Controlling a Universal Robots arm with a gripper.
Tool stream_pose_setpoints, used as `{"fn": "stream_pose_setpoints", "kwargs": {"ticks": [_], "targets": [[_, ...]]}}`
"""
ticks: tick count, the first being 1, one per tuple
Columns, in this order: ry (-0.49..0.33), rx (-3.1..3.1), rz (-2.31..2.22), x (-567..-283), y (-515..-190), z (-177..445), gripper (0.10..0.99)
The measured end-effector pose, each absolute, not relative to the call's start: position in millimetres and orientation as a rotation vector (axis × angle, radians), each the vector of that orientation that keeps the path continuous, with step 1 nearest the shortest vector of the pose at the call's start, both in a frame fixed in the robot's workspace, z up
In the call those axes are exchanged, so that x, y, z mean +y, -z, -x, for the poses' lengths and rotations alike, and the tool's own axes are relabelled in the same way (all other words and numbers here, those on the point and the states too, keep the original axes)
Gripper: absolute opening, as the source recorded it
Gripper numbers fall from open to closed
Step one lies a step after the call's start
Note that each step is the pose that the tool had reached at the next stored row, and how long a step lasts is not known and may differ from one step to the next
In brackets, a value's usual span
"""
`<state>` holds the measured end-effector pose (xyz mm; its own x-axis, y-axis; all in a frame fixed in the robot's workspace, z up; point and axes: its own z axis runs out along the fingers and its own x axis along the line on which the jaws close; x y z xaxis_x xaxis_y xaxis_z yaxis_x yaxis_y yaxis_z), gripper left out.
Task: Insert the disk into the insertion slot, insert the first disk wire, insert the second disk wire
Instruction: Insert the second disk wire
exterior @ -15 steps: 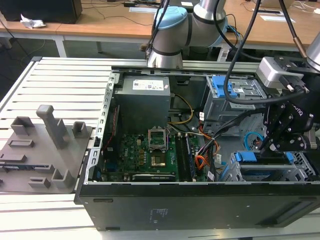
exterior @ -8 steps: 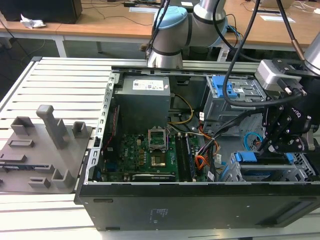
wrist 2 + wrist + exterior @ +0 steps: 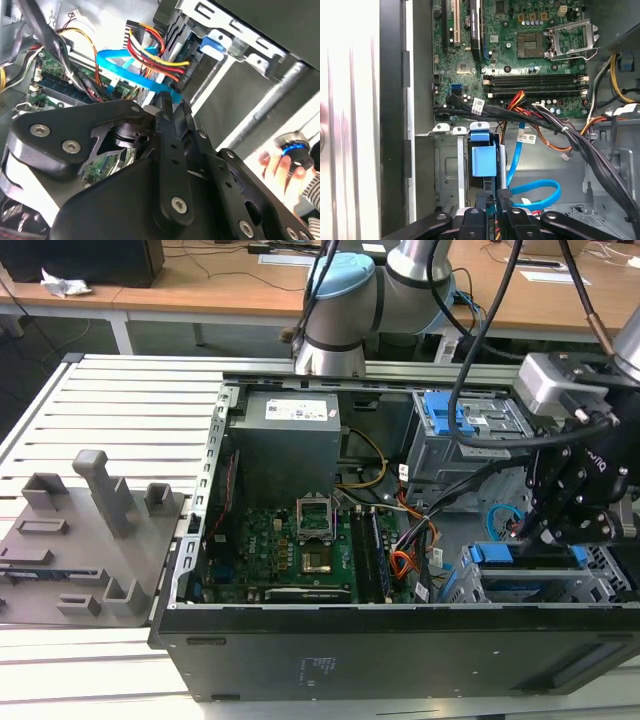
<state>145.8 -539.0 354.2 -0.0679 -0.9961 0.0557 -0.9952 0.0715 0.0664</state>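
With the computer case [image 3: 300, 660] lying open on the slatted bench [image 3: 120, 400], the arm [image 3: 345, 300] reaches into the corner at the exterior view's right, where the silver drive cage [image 3: 600, 585] sits. The disk's blue carrier [image 3: 483, 157] appears already seated in that cage. The gripper [image 3: 498, 200] hangs just beside the carrier's rear edge, its fingers [image 3: 167, 115] drawn close together around the end of the light-blue flat cable, apparently pinching its plug; the plug itself is hidden. The light-blue flat cable [image 3: 540, 192] loops just beside the fingertips.

Hazards, as judged: a tilted plug could jam or bend the connector; the blue loop could snag on the fingers; the black cable bundle [image 3: 555, 125] nearby could be dragged.
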Motion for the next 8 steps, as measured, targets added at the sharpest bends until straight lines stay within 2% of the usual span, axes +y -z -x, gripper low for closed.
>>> {"fn": "stream_pose_setpoints", "kwargs": {"ticks": [3,5,8], "targets": [[0.016,-2.235,-2.084,-537,-365,-146,0.224],[0.016,-2.235,-2.084,-536,-373,-146,0.106],[0.016,-2.235,-2.084,-536,-383,-146,0.106]]}}
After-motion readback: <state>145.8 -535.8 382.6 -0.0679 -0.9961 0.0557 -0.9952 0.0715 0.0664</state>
